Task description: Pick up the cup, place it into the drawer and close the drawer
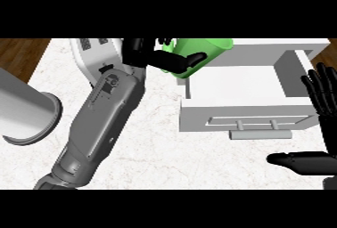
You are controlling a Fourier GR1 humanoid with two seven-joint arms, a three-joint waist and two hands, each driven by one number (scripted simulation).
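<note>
Head view: left hand [172, 60] curled round green cup [204, 52] above open drawer [245, 119]; right hand [321, 95] open.

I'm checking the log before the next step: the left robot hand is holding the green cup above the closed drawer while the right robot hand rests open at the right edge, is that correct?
Not quite: the drawer is open, pulled out toward the robot, as the head view shows. The rest stands: the left robot hand curls round the green cup by the drawer's back left corner, and the right robot hand rests open at the right edge.

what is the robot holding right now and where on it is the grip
The left hand holds the green cup, fingers curled round its side. The right hand holds nothing.
</note>
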